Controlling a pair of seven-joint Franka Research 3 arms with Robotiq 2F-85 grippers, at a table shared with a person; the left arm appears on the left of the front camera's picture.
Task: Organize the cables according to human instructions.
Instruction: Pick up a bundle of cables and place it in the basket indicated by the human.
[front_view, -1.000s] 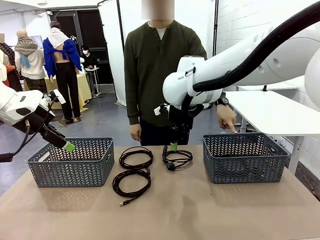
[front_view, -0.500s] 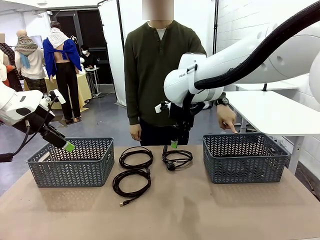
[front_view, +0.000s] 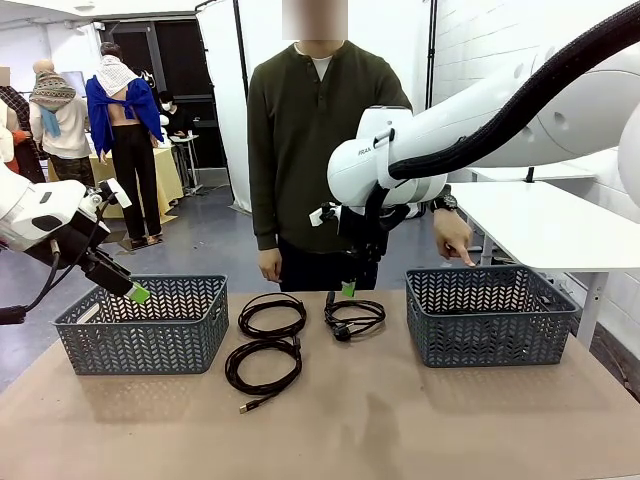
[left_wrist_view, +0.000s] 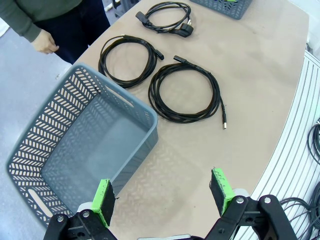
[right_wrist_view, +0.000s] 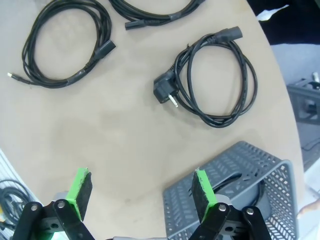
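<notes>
Three black coiled cables lie on the table between two baskets: a far-left coil (front_view: 271, 315), a near coil (front_view: 263, 365) with a small plug end, and a power cable (front_view: 354, 317) with a round plug. A fourth cable (right_wrist_view: 249, 186) shows through the wall of the right basket (front_view: 490, 318). My right gripper (front_view: 347, 288) hangs open well above the table; its own view puts it (right_wrist_view: 141, 192) over bare table. My left gripper (front_view: 135, 292) is open over the left basket (front_view: 140, 328), nothing between its pads (left_wrist_view: 162, 195). The human's hand (front_view: 455, 243) points a finger down at the right basket.
The left basket (left_wrist_view: 85, 145) has nothing in it. The person stands at the far table edge, the other hand (front_view: 270, 265) hanging by the side. A white table (front_view: 550, 225) stands behind on the right. Other people stand far off at the back left.
My right arm has barely moved. The left arm, the cables and the person's pointing hand have not moved.
</notes>
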